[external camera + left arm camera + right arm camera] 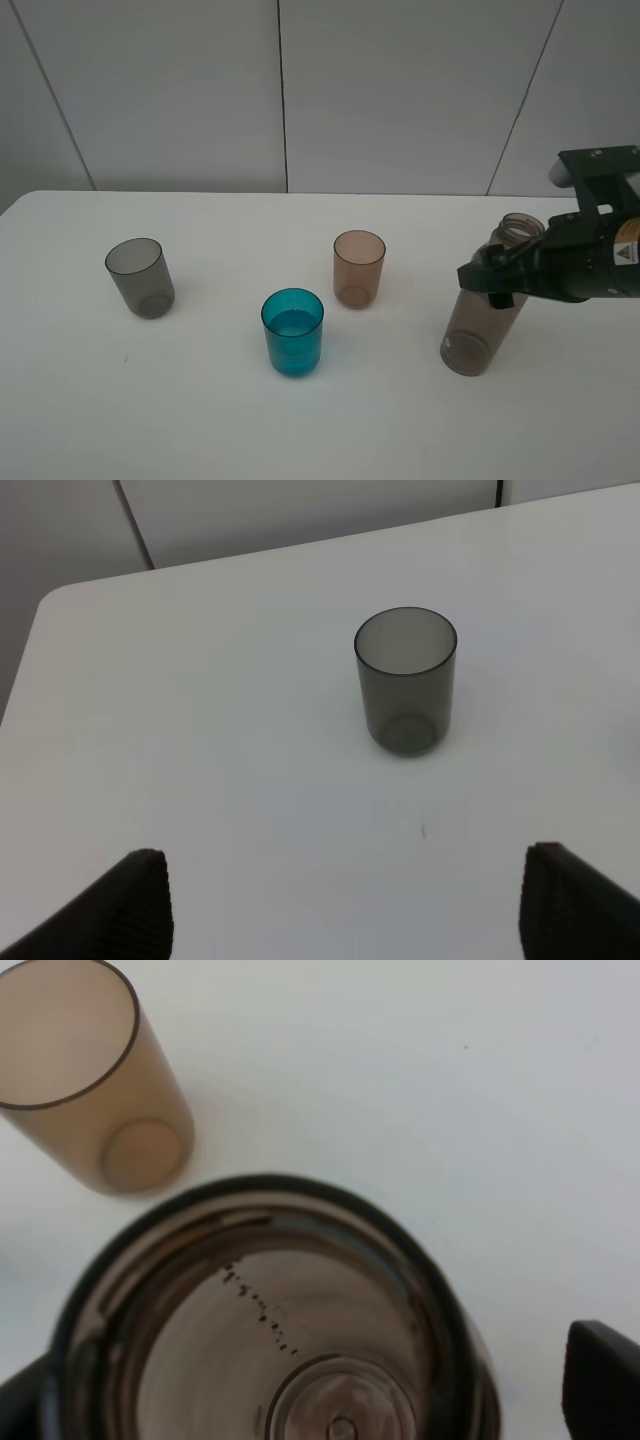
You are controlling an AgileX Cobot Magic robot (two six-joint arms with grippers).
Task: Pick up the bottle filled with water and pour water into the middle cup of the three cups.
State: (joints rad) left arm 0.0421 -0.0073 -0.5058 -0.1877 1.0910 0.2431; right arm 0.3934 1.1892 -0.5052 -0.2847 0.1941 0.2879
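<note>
The tall translucent smoky brown-grey plastic bottle [488,310] stands upright on the white surface [150,400] at the right of the scene, its narrow open neck uppermost. The right gripper [497,276] reaches in from the right at the bottle's upper body, just below the neck, and its black fingers [480,277] stand open on either side of the bottle, not closed around it. In the right wrist view the bottle's open mouth [270,1330] fills the frame between a dark finger tip [603,1380] at one edge and another at the opposite corner. A small yellow warning label [627,251] shows on the right arm's black housing; its writing is too small to read. The short translucent teal-blue plastic tumbler [293,332] stands near the middle, nearer the front than the other cups, well left of the bottle. The brownish-pink translucent tumbler [359,268] stands just behind and to its right, and the smoky grey translucent tumbler [140,277] stands far left. The left gripper [345,905] hovers over bare surface near the grey tumbler, its ribbed fingers [140,905] spread wide and holding nothing.
</note>
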